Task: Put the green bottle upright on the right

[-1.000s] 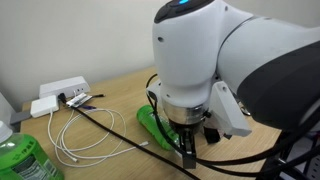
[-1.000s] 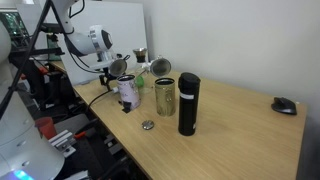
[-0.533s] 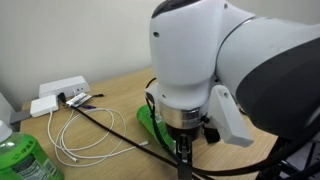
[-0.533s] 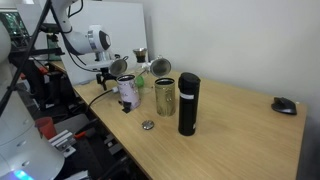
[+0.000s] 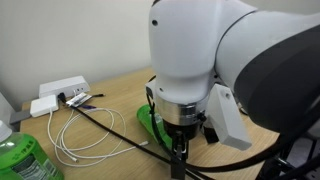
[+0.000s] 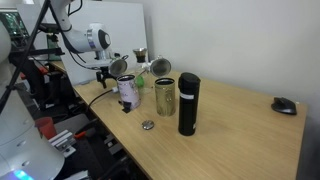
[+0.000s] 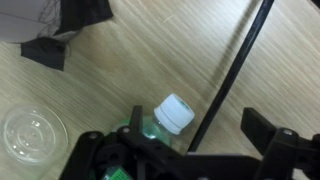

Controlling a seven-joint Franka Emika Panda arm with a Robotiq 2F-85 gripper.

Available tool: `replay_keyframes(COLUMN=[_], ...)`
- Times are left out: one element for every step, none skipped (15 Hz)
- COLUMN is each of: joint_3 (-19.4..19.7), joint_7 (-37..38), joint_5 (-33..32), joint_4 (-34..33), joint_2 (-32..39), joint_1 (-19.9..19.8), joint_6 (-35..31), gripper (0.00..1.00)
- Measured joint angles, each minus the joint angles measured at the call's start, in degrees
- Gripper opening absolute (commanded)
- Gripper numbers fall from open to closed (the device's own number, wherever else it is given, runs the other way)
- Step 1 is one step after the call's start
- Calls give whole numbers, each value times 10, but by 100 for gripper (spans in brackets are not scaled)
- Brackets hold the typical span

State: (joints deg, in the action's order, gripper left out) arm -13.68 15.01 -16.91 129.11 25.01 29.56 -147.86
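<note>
Directly under the released pincer [image 5: 180, 157], its jaws spread to their widest, a slim bright green plastic bottle [image 5: 150, 122] is seen lying on its side on the pale wooden table [image 7: 120, 70]. In the wrist view the bottle's pale screw cap [image 7: 175, 114] is framed just ahead of the gap between the jaws, while the green body runs back beneath the pincer. Nothing is held. The bottle has yet to be gripped, stood up and carried to the right.

A black cable [image 7: 232, 70] is shown crossing the table just beside the cap and passing in between the jaws. It is judged to be the main hazard: if the jaws are closed where they stand, the cable could be pinched against the bottle, or dragged along when the bottle is lifted.

The bottle is round and smooth, so it may be rolled aside by whichever jaw touches it first. If it is taken too near the neck, it could swing or slip out while being turned upright.

A clear round vessel rests near the pincer, on the side away from the cable. It could be knocked if the pincer is lowered off line.

A larger translucent green bottle [image 5: 25, 160] is seen well apart from the pincer, at the edge of an exterior view.
</note>
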Motion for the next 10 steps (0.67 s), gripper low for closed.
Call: replay_keyframes(joint_3=[2,5,8,12,17,22,26,29,32,33], joint_7=[4,9,19,30,41,53,64,72,80,86], joint_5=[-1,-1,-2,-4,-5,-6,-7,-7,-7,-7], joint_4=[1,2,3,3,3,3,3,3,3,3], joint_2=[0,0,1,1,1,2,3,4,7,10], joint_1=[0,1,1,3,4,7,9,10,12,13], joint_6=[0,0,0,0,0,0,0,0,0,0], gripper=[100,100,100,100,100,100,100,100,100,100])
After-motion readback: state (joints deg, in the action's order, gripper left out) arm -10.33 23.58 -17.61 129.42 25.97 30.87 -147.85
